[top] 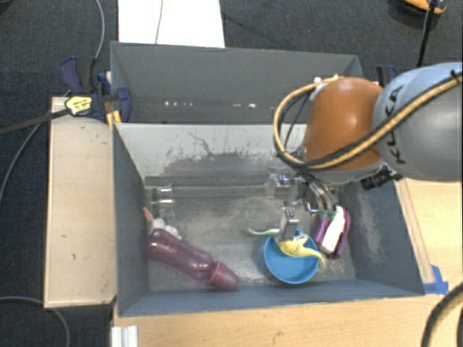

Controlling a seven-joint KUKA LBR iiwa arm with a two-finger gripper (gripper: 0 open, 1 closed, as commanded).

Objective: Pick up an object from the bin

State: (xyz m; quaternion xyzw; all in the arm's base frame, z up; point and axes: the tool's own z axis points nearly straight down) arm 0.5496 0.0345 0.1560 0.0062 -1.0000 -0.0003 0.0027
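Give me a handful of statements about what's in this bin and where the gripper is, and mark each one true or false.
1. A blue bowl sits by the front wall of the bin, right of the middle. True.
2. The purple bottle stands upright in the far right corner. False: it lies on its side at the front left.
3. A yellow thing rests in the blue bowl. True.
4. The gripper hangs over the purple bottle. False: it is at the bowl's far rim, well to the right of the bottle.
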